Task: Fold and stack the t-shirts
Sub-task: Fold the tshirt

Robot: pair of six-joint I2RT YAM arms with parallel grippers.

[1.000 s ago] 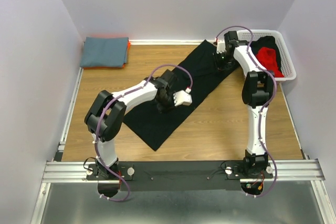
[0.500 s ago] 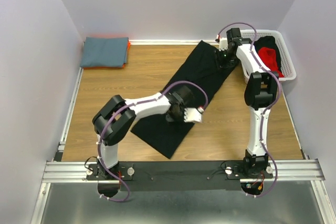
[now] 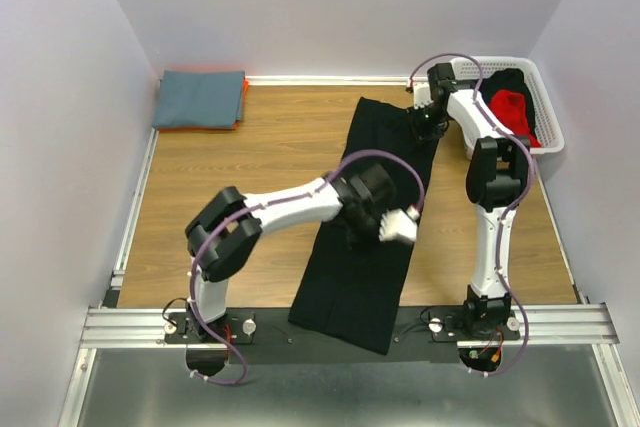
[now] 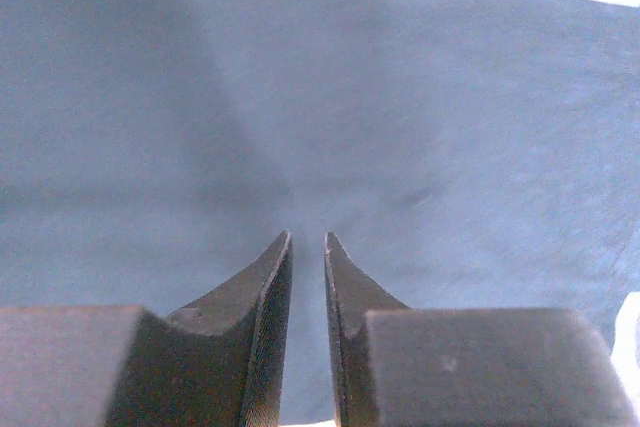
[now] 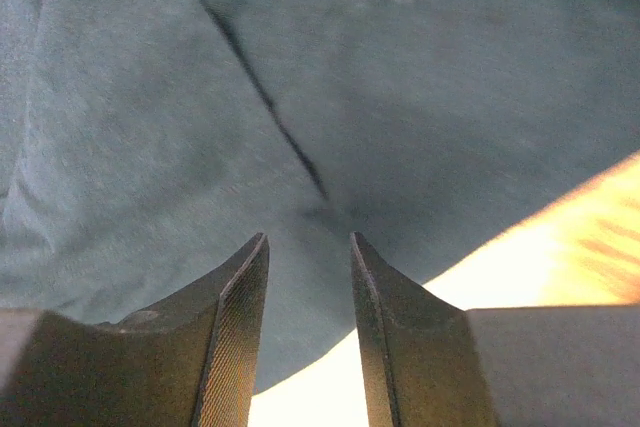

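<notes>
A long black t-shirt (image 3: 378, 152), folded lengthwise into a strip, runs from the back right of the table to the near edge and hangs over it. My left gripper (image 3: 362, 232) sits on its middle. In the left wrist view the jaws (image 4: 307, 237) stand almost together, with the cloth (image 4: 400, 97) gathered toward the tips. My right gripper (image 3: 422, 127) is at the strip's far right corner. Its jaws (image 5: 308, 237) are a little apart, over the cloth (image 5: 450, 67) near its edge. A folded slate-blue t-shirt (image 3: 200, 97) lies on an orange one (image 3: 243, 99) at the back left.
A white mesh basket (image 3: 548, 139) at the back right holds a red t-shirt (image 3: 510, 107) and another black one (image 3: 515, 80). Walls close in the table on the left, back and right. A metal rail (image 3: 330, 322) runs along the near edge.
The left gripper has swept to the right and nearer, swinging the black t-shirt's near end from the left front round to the front centre, over the edge. The right gripper stayed at the far end.
</notes>
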